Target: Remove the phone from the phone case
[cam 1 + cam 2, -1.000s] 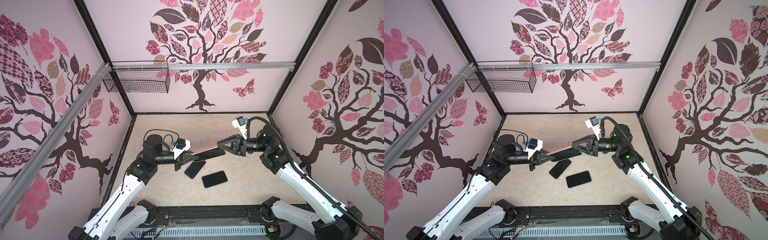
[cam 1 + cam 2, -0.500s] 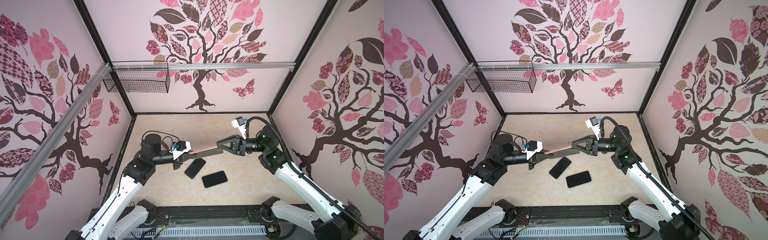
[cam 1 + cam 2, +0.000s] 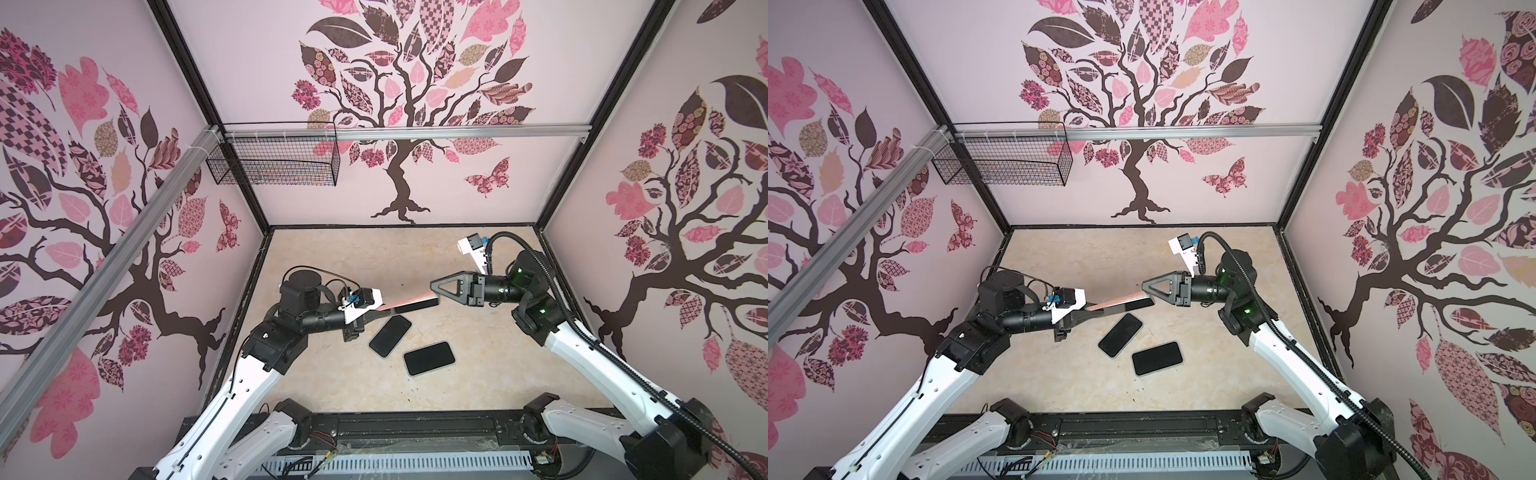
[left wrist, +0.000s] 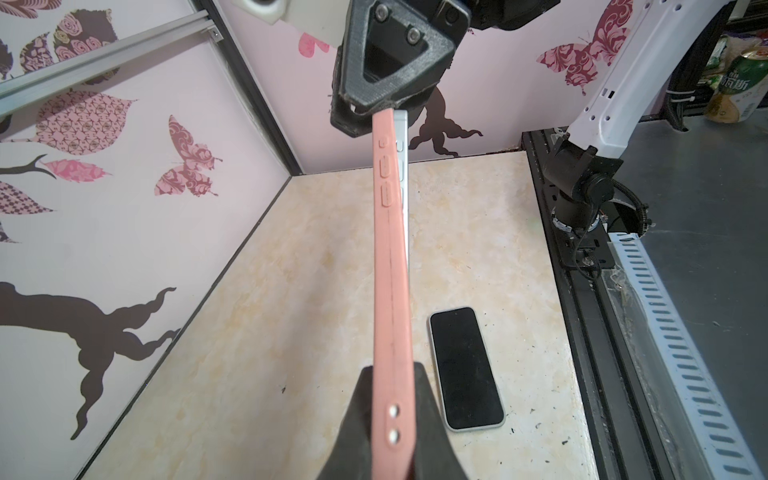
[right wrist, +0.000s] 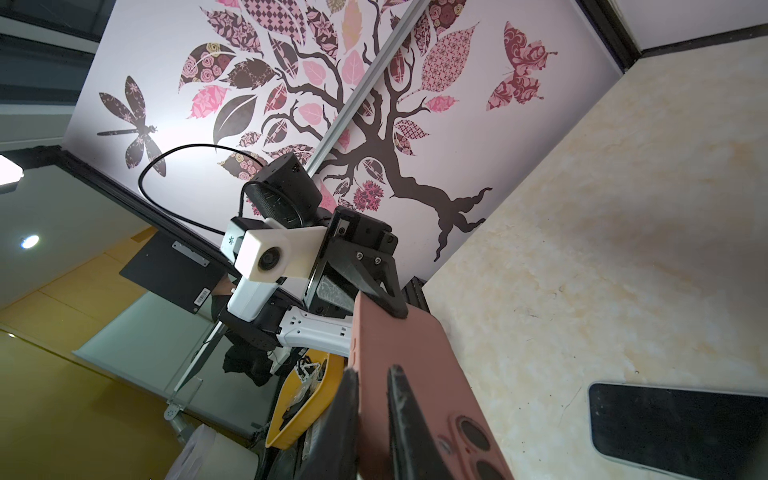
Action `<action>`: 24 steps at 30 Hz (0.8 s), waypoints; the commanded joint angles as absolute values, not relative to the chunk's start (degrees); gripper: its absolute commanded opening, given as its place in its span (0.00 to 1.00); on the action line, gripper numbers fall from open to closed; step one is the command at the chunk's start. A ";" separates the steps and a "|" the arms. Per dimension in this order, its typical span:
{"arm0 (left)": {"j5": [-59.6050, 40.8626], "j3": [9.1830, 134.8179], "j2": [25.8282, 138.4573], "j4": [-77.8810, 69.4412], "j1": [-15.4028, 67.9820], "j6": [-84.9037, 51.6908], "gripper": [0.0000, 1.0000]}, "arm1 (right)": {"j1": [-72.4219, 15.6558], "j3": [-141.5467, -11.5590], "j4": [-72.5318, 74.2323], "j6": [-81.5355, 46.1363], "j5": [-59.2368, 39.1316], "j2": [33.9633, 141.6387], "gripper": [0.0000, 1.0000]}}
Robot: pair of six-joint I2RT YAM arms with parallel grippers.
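Centrally, above the beige table, the left gripper has its jaws pinched tight on one end of a pink phone case, which is held on edge in the air. The phone is in the case, and its silver edge shows beside the pink in the left wrist view. Below, a spare phone and a second spare phone lie flat, screens up. Further right, the right gripper has its jaws closed on the case's other end.
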State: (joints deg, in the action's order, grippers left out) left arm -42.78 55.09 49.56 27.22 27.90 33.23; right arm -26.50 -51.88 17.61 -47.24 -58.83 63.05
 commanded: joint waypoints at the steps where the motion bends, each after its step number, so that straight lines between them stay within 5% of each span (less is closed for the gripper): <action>1: -48.64 60.96 47.07 15.81 29.03 34.24 0.00 | -27.51 -50.14 15.11 -49.82 -57.42 65.78 0.02; 7: -48.72 58.04 45.29 15.58 29.09 31.92 0.00 | -26.80 -52.97 12.73 -46.60 -51.52 65.57 0.07; 14: -45.10 49.98 40.48 5.47 29.06 20.38 0.00 | -23.81 -54.19 3.27 -34.63 -33.78 59.24 0.29; 24: -34.34 44.32 39.49 -17.92 29.25 -13.21 0.00 | -23.82 -41.86 22.21 -30.40 -32.35 50.83 0.59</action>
